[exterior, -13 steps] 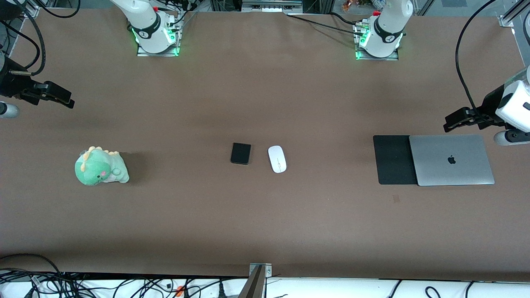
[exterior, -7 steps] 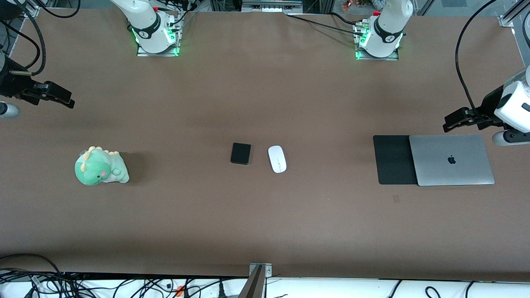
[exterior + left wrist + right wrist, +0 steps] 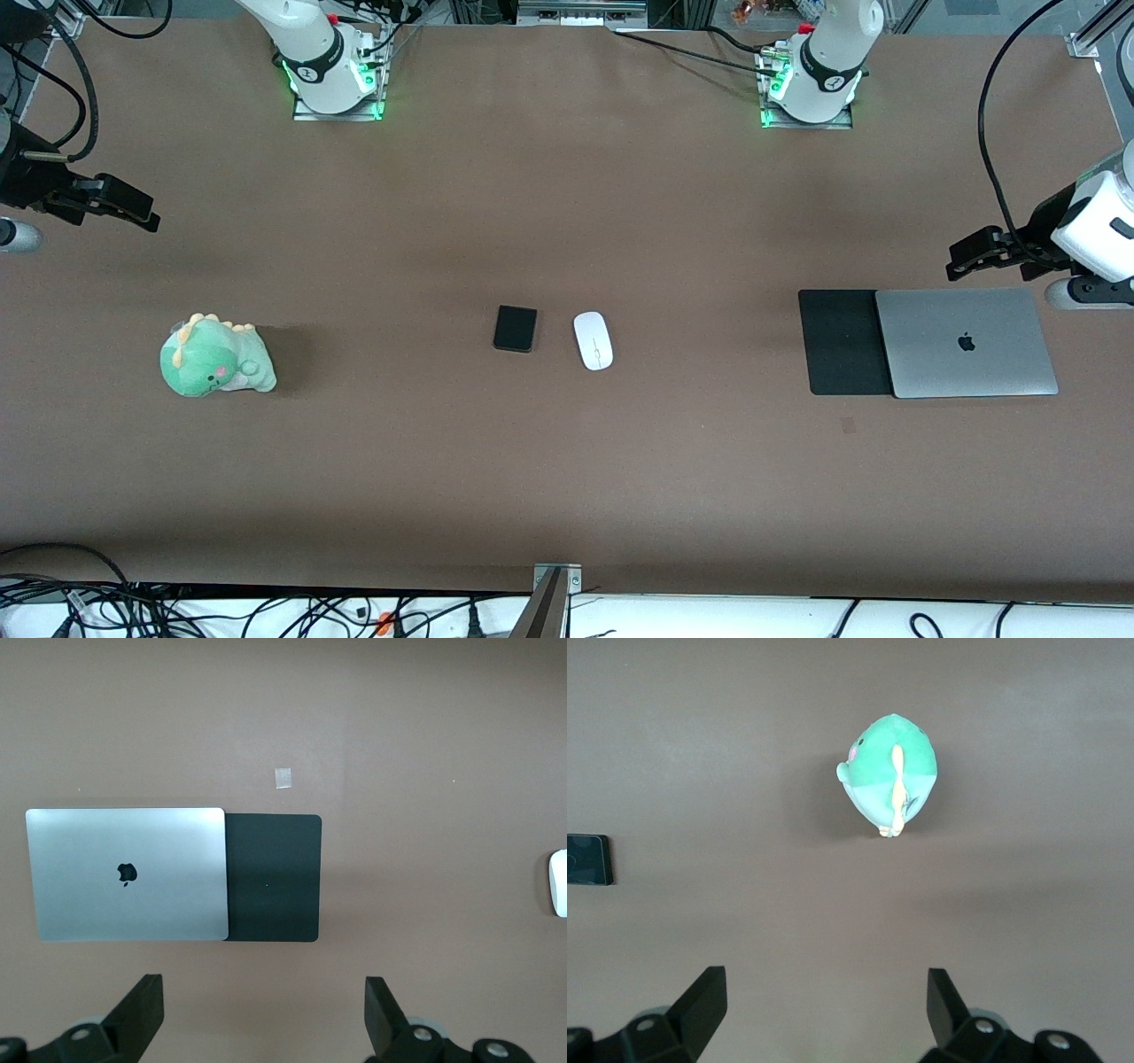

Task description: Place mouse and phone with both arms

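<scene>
The white oval mouse (image 3: pixel 593 340) and the small black phone (image 3: pixel 516 329) lie side by side at the middle of the brown table, the phone toward the right arm's end. The mouse's edge shows in the left wrist view (image 3: pixel 559 883); part of the phone shows in the right wrist view (image 3: pixel 588 859). My left gripper (image 3: pixel 970 257) is open and empty, up over bare table beside the laptop at the left arm's end. My right gripper (image 3: pixel 124 211) is open and empty, up over bare table at the right arm's end. Both are well away from the mouse and phone.
A closed silver laptop (image 3: pixel 966 343) lies partly on a large black pad (image 3: pixel 842 342) at the left arm's end; both show in the left wrist view (image 3: pixel 127 873) (image 3: pixel 273 877). A green plush dinosaur (image 3: pixel 215 356) sits toward the right arm's end, seen too in the right wrist view (image 3: pixel 890 773).
The left gripper has not moved. The right arm, mouse and phone have not moved.
</scene>
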